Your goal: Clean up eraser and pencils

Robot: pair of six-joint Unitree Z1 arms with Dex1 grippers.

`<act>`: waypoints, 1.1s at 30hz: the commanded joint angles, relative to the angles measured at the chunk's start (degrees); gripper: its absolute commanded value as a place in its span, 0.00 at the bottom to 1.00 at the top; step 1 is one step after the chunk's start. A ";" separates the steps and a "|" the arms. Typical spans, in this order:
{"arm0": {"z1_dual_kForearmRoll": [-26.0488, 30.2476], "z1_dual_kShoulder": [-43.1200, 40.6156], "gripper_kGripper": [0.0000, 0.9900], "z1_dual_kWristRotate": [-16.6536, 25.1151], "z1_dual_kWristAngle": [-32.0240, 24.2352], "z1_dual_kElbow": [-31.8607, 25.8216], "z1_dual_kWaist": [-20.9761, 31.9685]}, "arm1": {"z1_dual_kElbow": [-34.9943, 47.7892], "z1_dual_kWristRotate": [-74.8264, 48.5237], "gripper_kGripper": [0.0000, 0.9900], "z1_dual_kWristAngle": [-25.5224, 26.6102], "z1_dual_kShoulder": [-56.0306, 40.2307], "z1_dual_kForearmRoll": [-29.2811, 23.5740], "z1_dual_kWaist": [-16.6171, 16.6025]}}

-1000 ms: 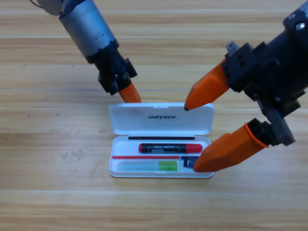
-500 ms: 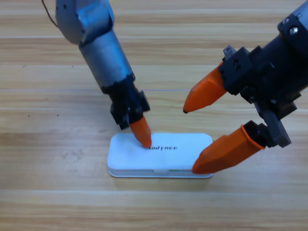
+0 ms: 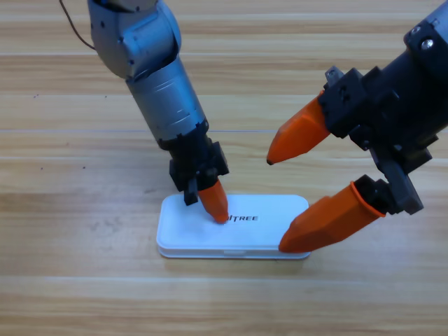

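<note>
The white case [image 3: 183, 227] lies shut in the middle of the table, lid down. The eraser and the pencils are hidden inside it. My left gripper [image 3: 217, 207] points down onto the lid just left of the printed name, its orange tip touching the lid, jaws together with nothing between them. My right gripper [image 3: 276, 203] hangs open at the case's right end. Its upper jaw is above the table behind the case, and its lower jaw is over the case's front right corner. It holds nothing.
The wooden table [image 3: 77, 280] surrounds the case on all sides. The left arm's grey forearm [image 3: 164, 84] slants down from the top left. The right arm's black body [image 3: 392, 105] fills the upper right.
The case lid, open one second ago with the pencils and eraser showing, is now down. My left gripper swung over it and now presses a little further right on the lid. The right gripper hardly moved.
</note>
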 commanded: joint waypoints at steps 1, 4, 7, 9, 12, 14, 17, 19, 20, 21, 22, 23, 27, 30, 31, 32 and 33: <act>0.47 -9.94 0.00 -1.99 5.99 4.06 -2.20 | 0.78 0.47 0.97 0.88 1.50 -1.19 0.71; 2.41 -20.13 0.00 -3.93 9.41 4.50 -3.96 | 0.69 0.47 0.97 0.88 1.59 -1.19 0.71; 2.85 -28.48 0.00 -6.30 12.31 6.08 -7.03 | 0.61 0.47 0.97 0.88 1.68 -1.19 0.71; 2.94 -32.88 0.00 -7.09 13.37 7.58 -9.14 | 0.61 0.47 0.97 0.88 1.76 -1.19 0.71; 2.85 -36.83 0.00 -8.41 14.34 9.69 -12.22 | 0.52 0.47 0.97 0.88 1.94 -1.19 0.71; 2.85 -38.24 0.00 -9.11 14.42 10.83 -13.89 | 0.52 0.47 0.97 0.88 1.94 -1.19 0.71; 2.76 -39.38 0.00 -10.08 14.60 12.50 -16.00 | 0.52 0.47 0.97 0.88 1.94 -1.19 0.71; 2.76 -40.00 0.00 -11.13 14.69 13.20 -17.49 | 0.52 0.47 0.97 0.88 2.03 -1.19 0.71; 2.76 -40.35 0.00 -11.40 14.60 13.64 -18.20 | 0.52 0.47 0.97 0.88 2.03 -1.19 0.71; 2.76 -40.87 0.00 -11.57 14.42 13.99 -18.81 | 0.52 0.47 0.97 0.88 2.03 -1.19 0.71; 2.76 -41.49 0.00 -11.57 14.07 14.26 -19.16 | 0.52 0.47 0.97 0.79 2.03 -1.19 0.71; 2.76 -42.10 0.00 -11.66 13.90 14.61 -19.69 | 0.52 0.47 0.97 0.79 2.11 -1.19 0.71; 2.76 -43.07 0.00 -10.43 13.02 15.40 -20.13 | 0.52 0.47 0.97 0.88 2.11 -1.19 0.71; 2.32 -43.69 0.00 -9.11 12.23 16.19 -20.13 | 0.52 0.55 0.97 0.88 2.11 -1.19 0.71; 2.32 -43.77 0.07 -8.85 12.49 16.19 -20.13 | 0.52 0.55 0.97 0.88 2.11 -1.19 0.71; 2.41 -43.77 0.48 -8.41 12.67 16.19 -20.13 | 0.52 0.55 0.97 0.88 2.11 -1.19 0.71; 2.32 -43.86 0.82 -8.32 12.84 16.37 -20.13 | 0.52 0.55 0.97 0.88 2.11 -1.19 0.71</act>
